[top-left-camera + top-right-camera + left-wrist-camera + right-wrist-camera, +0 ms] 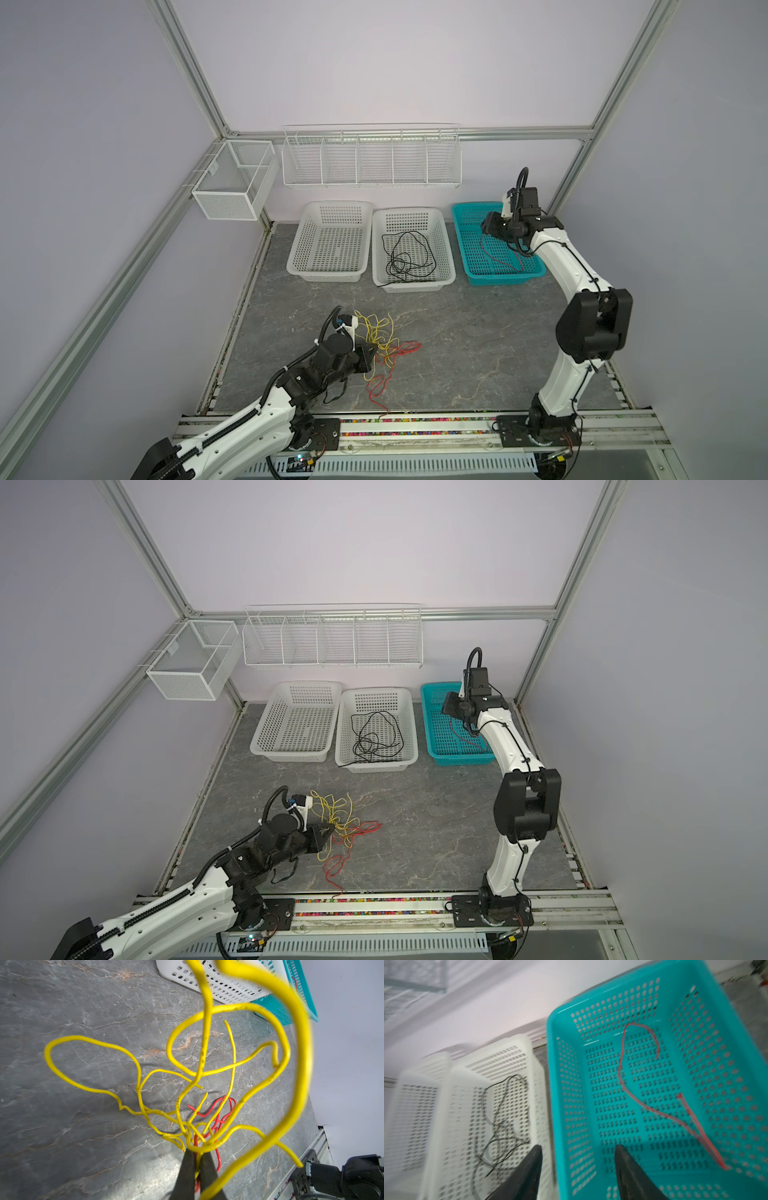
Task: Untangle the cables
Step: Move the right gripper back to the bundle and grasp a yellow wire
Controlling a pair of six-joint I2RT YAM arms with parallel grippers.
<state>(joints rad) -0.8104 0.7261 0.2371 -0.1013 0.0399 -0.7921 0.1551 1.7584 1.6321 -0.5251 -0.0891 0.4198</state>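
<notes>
Clamped shut in L gripper (196, 1152): yellow-red tangle (388, 347), front-left of table (478, 332), loops fanning out beyond tips. Spread wide & empty: R gripper (578, 1147), above teal basket (552, 1095) w/ lone red cable (619, 1072) inside. Well apart from tangle, so prob. R arm back to it next.

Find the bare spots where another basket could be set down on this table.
Free: the grey marbled tabletop between the tangled yellow and red thin cables, the row of perforated plastic baskets and the white right arm. Crowded: around the left gripper, shut on that tangle.
</notes>
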